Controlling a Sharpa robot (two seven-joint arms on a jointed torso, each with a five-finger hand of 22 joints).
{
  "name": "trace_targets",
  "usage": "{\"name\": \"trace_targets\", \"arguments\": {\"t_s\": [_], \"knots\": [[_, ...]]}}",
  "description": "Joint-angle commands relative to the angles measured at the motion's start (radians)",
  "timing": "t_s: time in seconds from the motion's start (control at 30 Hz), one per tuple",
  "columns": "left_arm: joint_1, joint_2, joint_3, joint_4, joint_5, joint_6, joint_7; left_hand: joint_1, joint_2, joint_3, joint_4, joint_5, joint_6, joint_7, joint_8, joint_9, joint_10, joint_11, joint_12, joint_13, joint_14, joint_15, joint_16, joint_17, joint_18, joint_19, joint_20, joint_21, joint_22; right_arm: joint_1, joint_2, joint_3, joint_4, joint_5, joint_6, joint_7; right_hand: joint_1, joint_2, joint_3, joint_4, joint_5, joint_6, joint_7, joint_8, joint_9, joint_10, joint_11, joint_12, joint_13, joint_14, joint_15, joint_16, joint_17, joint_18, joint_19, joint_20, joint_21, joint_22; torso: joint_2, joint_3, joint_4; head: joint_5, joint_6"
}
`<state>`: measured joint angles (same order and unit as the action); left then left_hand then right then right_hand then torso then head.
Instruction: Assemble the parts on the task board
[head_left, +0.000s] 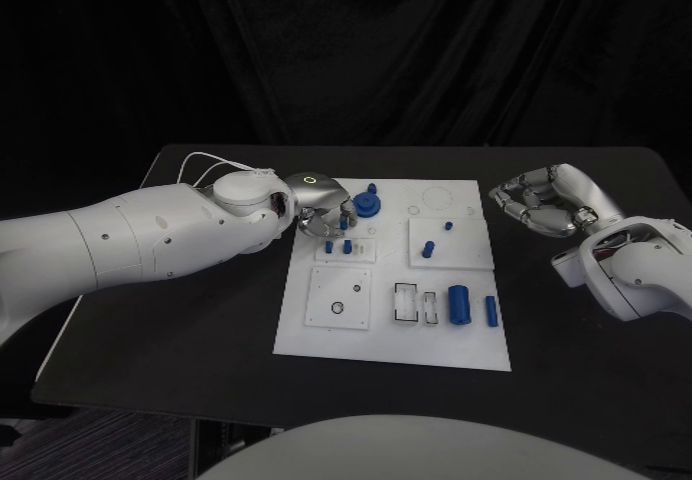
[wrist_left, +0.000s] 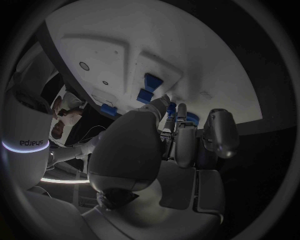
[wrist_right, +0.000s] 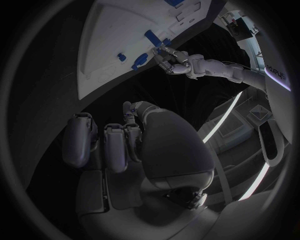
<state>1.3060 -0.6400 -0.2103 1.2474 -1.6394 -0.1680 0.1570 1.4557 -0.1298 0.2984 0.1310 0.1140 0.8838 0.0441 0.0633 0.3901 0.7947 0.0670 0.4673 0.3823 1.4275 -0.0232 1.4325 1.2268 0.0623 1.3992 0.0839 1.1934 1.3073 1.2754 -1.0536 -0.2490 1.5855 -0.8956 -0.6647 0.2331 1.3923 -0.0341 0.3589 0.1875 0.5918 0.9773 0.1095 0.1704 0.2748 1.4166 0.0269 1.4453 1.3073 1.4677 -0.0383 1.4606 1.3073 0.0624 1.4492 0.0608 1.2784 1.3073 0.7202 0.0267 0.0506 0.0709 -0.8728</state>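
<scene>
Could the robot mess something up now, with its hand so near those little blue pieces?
Maybe. The left hand reaches in at the far left corner of the task board, close among small blue pegs and a bigger blue knob, so its fingers might knock one over. It may also be pinching a small piece at its fingertips; that could slip out. The right hand is curled up beside the board, away from the parts, so it looks safe.
</scene>
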Motion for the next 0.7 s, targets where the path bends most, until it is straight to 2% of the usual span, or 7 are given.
{"name": "trace_targets", "arguments": {"t_s": [0.03,0.33,0.57,0.63,0.67,0.7], "knots": [[-0.002,-0.001,0.000,-0.001,-0.005,0.026,-0.013,-0.012,0.000,-0.004,0.005,-0.009,-0.015,-0.003,-0.001,-0.004,-0.012,0.002,-0.002,0.001,-0.006,0.004,-0.005,-0.004,0.020,-0.007,0.002,-0.006,0.150,-0.003,0.000,0.001,0.000,0.000,0.005,-0.016,-0.002,0.007,0.003,-0.004,0.004,-0.003,-0.002,0.003,0.001,0.004,-0.002,0.002,0.070,0.067,-0.007,-0.004,0.118,0.005,0.005,0.001,0.002,0.161,0.000,0.0001,-0.0009,0.001,0.000],[-0.003,-0.009,0.000,0.002,-0.005,0.011,-0.029,-0.006,0.003,-0.008,0.004,-0.002,-0.035,-0.009,0.001,-0.013,-0.025,0.003,0.001,0.003,-0.014,0.006,-0.010,-0.019,0.024,-0.014,0.005,-0.025,0.145,-0.003,0.000,0.001,-0.001,0.000,0.006,-0.016,-0.002,0.007,0.003,-0.005,0.004,-0.001,-0.002,0.004,0.001,0.004,-0.002,0.003,0.070,0.067,-0.007,-0.004,0.118,0.005,0.005,0.001,0.001,0.161,0.000,0.0001,0.0007,0.000,0.000],[-0.003,-0.022,0.000,0.002,-0.005,-0.057,-0.019,0.007,0.003,-0.006,-0.002,0.014,-0.041,-0.012,0.003,-0.017,-0.024,0.001,0.007,0.004,-0.017,0.006,-0.011,-0.024,0.025,-0.015,0.005,-0.030,0.145,-0.003,-0.002,0.001,0.001,0.000,0.007,-0.015,-0.002,0.007,0.003,-0.005,0.004,-0.001,-0.002,0.004,0.001,0.004,-0.002,0.003,0.070,0.067,-0.007,-0.004,0.118,0.005,0.005,0.001,0.001,0.161,0.000,-0.0001,0.0010,-0.003,0.000],[-0.003,-0.033,0.000,0.002,-0.005,-0.099,-0.010,0.013,0.002,-0.004,-0.006,0.021,-0.041,-0.016,0.004,-0.019,-0.023,-0.002,0.009,0.004,-0.019,0.005,-0.012,-0.027,0.025,-0.014,0.005,-0.028,0.145,-0.003,-0.005,0.001,0.004,0.000,0.006,-0.014,-0.002,0.007,0.003,-0.005,0.004,-0.001,-0.002,0.004,0.001,0.004,-0.002,0.003,0.070,0.067,-0.007,-0.004,0.118,0.005,0.005,0.001,0.001,0.161,0.000,-0.0005,0.0007,-0.007,0.010],[-0.003,-0.041,0.000,0.005,-0.005,-0.119,-0.007,0.014,0.002,-0.004,-0.007,0.022,-0.040,-0.016,0.005,-0.019,-0.021,-0.002,0.010,0.004,-0.019,0.005,-0.011,-0.027,0.024,-0.013,0.005,-0.027,0.146,-0.002,-0.007,0.001,0.006,0.000,0.006,-0.015,-0.002,0.007,0.003,-0.006,0.005,0.000,-0.003,0.006,0.002,0.002,-0.003,0.001,0.068,0.067,-0.007,-0.005,0.117,0.005,0.004,0.001,-0.001,0.160,0.000,-0.0005,0.0007,-0.007,0.011],[-0.003,-0.049,0.000,0.008,-0.005,-0.135,-0.006,0.018,0.000,-0.002,-0.010,0.025,-0.038,-0.017,0.006,-0.019,-0.015,-0.005,0.013,0.004,-0.017,0.003,-0.010,-0.024,0.023,-0.010,0.004,-0.022,0.148,-0.002,-0.009,0.001,0.007,-0.001,0.006,-0.015,-0.002,0.007,0.003,-0.006,0.005,0.000,-0.003,0.006,0.002,0.002,-0.003,0.001,0.068,0.067,-0.007,-0.005,0.117,0.005,0.004,0.001,-0.001,0.160,0.000,-0.0004,0.0003,-0.005,0.018]]}}
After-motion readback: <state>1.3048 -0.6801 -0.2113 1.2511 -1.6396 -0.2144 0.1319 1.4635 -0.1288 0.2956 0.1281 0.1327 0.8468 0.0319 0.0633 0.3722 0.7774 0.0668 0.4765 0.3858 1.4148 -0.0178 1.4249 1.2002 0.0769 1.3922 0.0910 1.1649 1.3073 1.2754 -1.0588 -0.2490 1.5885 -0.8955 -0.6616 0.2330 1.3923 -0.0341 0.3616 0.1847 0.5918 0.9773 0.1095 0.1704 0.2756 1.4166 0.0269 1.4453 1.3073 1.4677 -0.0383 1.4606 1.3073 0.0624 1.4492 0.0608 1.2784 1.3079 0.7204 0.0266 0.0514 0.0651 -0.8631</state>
